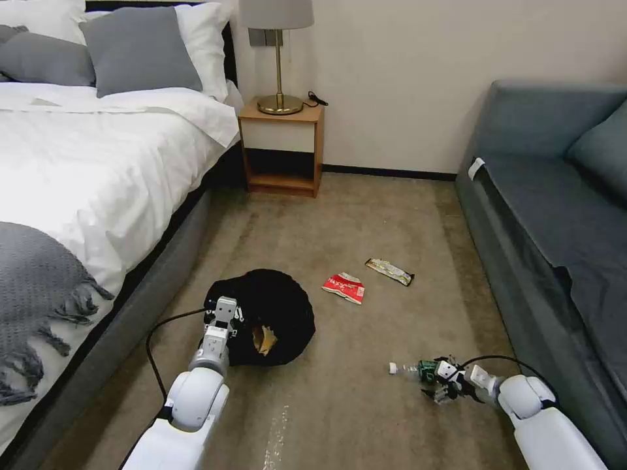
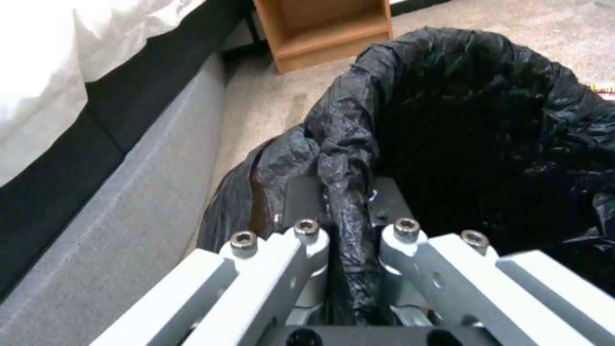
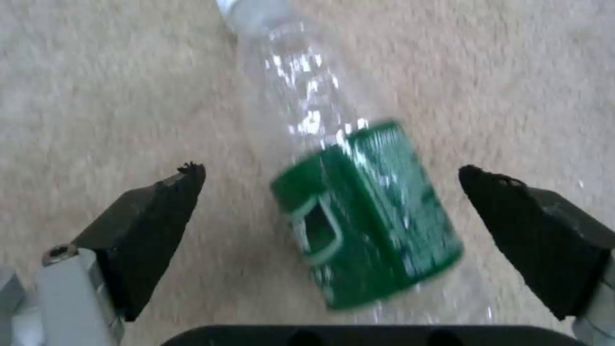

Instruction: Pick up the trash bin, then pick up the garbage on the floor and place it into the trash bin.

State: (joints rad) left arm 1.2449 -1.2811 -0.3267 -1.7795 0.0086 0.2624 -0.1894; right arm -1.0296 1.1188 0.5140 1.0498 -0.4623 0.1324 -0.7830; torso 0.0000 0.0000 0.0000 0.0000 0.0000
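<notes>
The trash bin [image 1: 277, 307], lined with a wrinkly black bag, stands on the carpet beside the bed. My left gripper [image 1: 225, 314] is shut on its near rim; in the left wrist view the gripper [image 2: 346, 194] pinches a fold of the liner [image 2: 487, 125]. A tan-brown wrapper [image 1: 264, 339] lies inside the bin. The clear bottle [image 1: 413, 370] with a green label lies on the floor at the right. My right gripper [image 1: 447, 386] is open around its label end; the bottle [image 3: 359, 206] lies between the spread fingers [image 3: 153, 226]. A red-white packet [image 1: 344, 287] and a dark silvery wrapper [image 1: 389, 271] lie farther off.
A bed [image 1: 98, 170] with a grey base runs along the left, close to the bin. A wooden nightstand [image 1: 282, 147] with a lamp stands at the far wall. A grey sofa [image 1: 555, 215] lines the right side. Open carpet [image 1: 353, 215] stretches between them.
</notes>
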